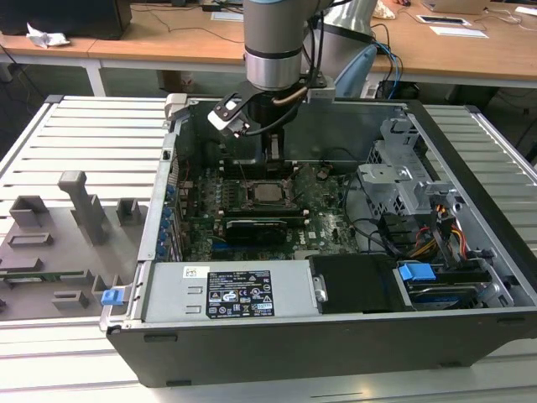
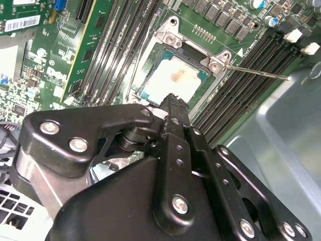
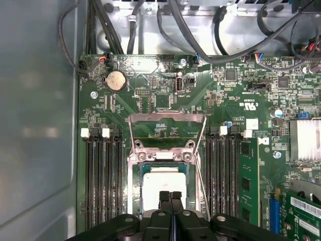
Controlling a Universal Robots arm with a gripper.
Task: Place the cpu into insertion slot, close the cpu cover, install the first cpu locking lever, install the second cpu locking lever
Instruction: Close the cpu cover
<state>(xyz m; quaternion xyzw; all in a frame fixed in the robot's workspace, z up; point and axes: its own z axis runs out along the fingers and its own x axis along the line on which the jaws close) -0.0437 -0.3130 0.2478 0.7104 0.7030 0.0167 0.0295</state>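
The cpu (image 3: pixel 161 185), a pale silvery square, lies flat inside the insertion slot (image 3: pixel 134 193) on the green board. It appears too in the second wrist view (image 2: pixel 173 80) and the exterior view (image 1: pixel 268 193). Beyond the socket, the cpu cover (image 3: pixel 168 117) is tilted up and open, the board visible through its window. My gripper (image 3: pixel 170 196) hangs right over the chip's near edge, its two black fingers pressed together with nothing visible between them (image 2: pixel 173 100). A thin locking lever (image 2: pixel 258 74) sticks out free beside the socket.
Memory slots (image 3: pixel 100 175) flank the socket on both sides. A long black card (image 1: pixel 256 227) lies in front of it, then the power supply (image 1: pixel 226 290). The drive cage (image 1: pixel 403 180) and cables fill the exterior view's right. Grey fixtures (image 1: pixel 71 218) sit outside the case.
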